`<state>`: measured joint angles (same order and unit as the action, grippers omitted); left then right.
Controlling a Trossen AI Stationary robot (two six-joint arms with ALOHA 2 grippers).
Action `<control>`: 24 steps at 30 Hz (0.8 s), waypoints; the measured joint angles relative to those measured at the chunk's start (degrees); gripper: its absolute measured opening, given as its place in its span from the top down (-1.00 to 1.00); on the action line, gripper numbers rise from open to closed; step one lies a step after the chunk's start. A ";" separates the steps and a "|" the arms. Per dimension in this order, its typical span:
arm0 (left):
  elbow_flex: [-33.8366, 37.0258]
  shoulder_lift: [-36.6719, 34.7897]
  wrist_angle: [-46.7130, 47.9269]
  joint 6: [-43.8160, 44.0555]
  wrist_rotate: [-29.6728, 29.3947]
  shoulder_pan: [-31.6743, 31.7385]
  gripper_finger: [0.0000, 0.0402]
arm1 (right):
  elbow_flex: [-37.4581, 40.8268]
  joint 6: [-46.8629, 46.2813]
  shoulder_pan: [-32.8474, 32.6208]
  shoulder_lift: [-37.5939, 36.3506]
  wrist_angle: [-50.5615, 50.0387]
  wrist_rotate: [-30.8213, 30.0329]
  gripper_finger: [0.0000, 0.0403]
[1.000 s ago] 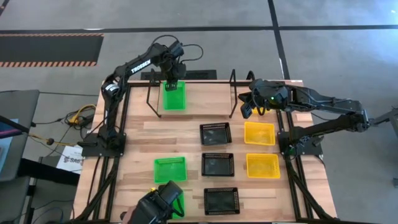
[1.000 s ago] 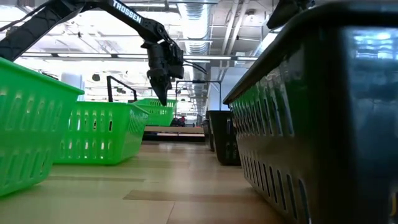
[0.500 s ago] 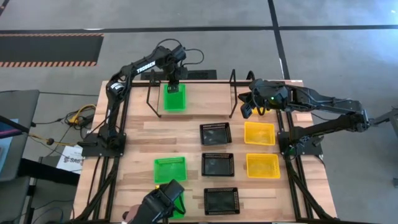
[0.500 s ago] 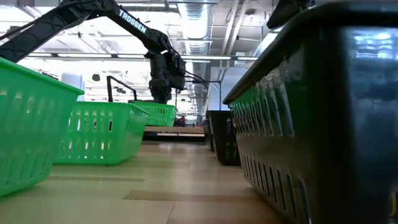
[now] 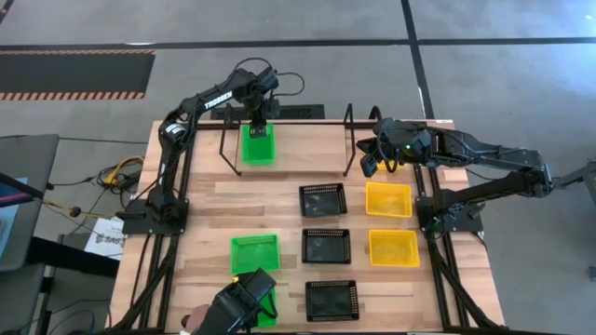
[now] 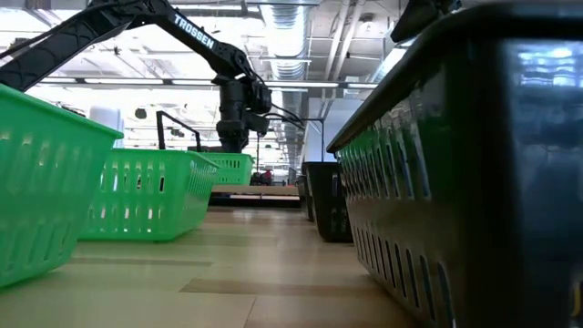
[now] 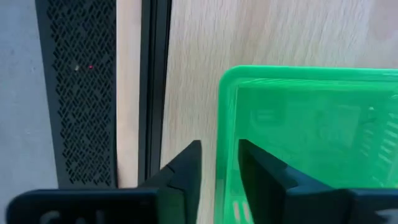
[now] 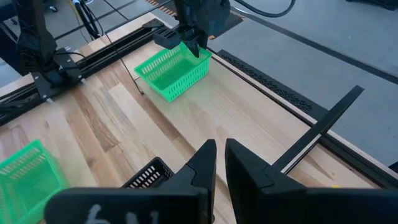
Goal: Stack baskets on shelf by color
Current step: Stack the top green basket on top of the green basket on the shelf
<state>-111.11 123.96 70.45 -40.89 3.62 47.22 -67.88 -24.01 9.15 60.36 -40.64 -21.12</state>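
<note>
High view: straight down over the whole worktop (image 5: 279,200) and both arms. Low view: at worktop height, level across it, very near baskets. Left wrist view: close above one green basket (image 7: 311,124), past the left tool (image 7: 217,168). Right wrist view: farther back, across the worktop. Shared by all four: that green basket on the shelf (image 5: 317,140).

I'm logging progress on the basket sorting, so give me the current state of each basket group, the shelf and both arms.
Green perforated plastic basket on shelf: upright, rim being released by left gripper.
Light wood plank shelf: holds a green basket.
Other green baskets: on table, unstacked.
Black baskets: on table, unstacked.
Yellow baskets: three visible, two on table.
Right gripper: hovering, empty, fingers nearly together.
</note>
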 joint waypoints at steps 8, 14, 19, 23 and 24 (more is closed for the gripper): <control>-5.15 -0.02 2.14 5.35 0.38 0.00 0.32 | 0.00 0.00 0.00 0.00 -0.01 0.00 0.71; -15.35 -0.09 9.59 13.91 0.35 0.00 0.31 | 0.00 0.02 0.00 0.00 0.00 0.00 0.71; -23.87 -0.23 20.06 21.65 0.47 -0.44 0.31 | 0.00 0.46 0.00 0.00 -0.03 0.02 0.71; -23.07 -5.04 19.96 22.68 1.09 -2.98 0.31 | 0.00 2.49 0.80 -0.02 -0.15 0.07 0.71; -23.18 -6.45 19.44 23.52 1.12 -3.78 0.31 | 0.00 2.86 1.26 -0.02 -0.21 0.07 0.71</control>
<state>-134.29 117.51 89.89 -17.37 4.74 43.44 -67.88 -21.15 10.40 60.34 -40.85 -21.06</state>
